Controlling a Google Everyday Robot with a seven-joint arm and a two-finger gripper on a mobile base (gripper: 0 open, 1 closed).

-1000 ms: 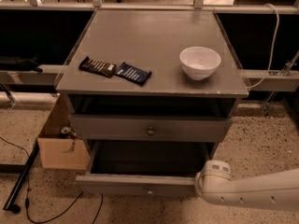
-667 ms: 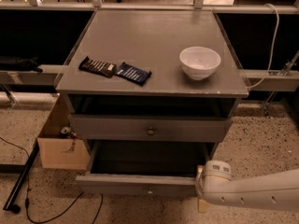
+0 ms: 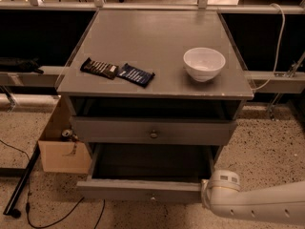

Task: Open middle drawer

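Observation:
The middle drawer (image 3: pixel 143 190) is the lower of the two grey fronts in view. It stands pulled out, showing its grey inside and a small knob (image 3: pixel 152 196) at the centre. The drawer above it (image 3: pixel 119 129), with a brassy knob (image 3: pixel 153 134), is closed. My white arm (image 3: pixel 267 206) comes in from the lower right. The gripper (image 3: pixel 206 195) at its end is at the right end of the middle drawer's front.
On the cabinet top (image 3: pixel 157 42) lie two dark snack bars (image 3: pixel 116 71) and a white bowl (image 3: pixel 204 63). A cardboard box (image 3: pixel 62 149) with a can stands on the floor to the left. Cables and a black pole (image 3: pixel 21 185) lie on the floor at lower left.
The arm's end has sunk slightly at the drawer's right corner. The middle drawer stays pulled out as before.

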